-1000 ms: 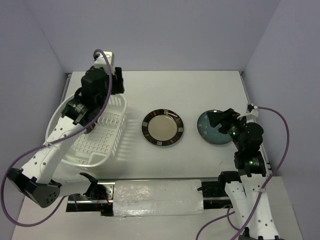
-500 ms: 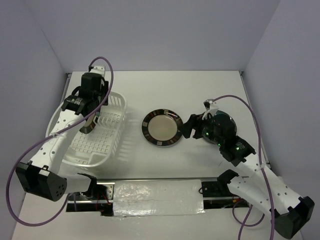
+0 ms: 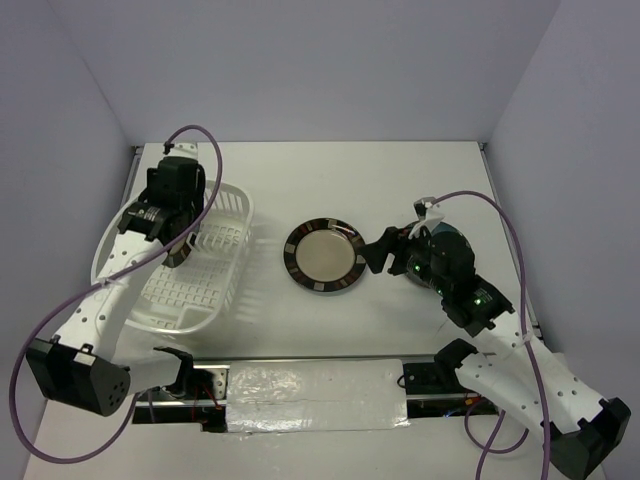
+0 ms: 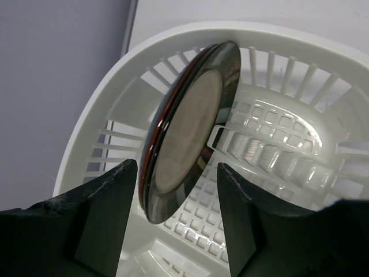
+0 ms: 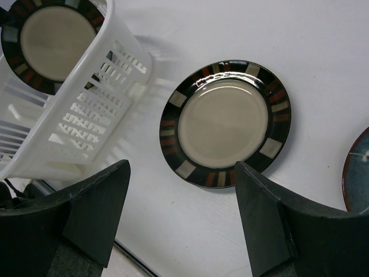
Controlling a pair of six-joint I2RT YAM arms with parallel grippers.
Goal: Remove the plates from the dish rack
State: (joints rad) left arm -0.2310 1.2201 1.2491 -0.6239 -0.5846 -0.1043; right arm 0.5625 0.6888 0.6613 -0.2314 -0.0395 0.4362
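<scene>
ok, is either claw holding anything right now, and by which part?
Nothing is held. Left claw is open, still short of the plate standing in the dish rack, not clamped on it. Right claw is open and empty above the table.

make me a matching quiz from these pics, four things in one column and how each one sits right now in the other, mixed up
Things
1. leftmost plate
2. middle plate
3. teal plate
4. right tool

States
a. open, holding nothing
b. standing on edge in the dish rack, beyond the open fingers of the left tool
c. lying flat on the table, fully uncovered
d. lying flat on the table, mostly hidden under the right arm

Pairs: 1-b, 2-c, 3-d, 4-a
</scene>
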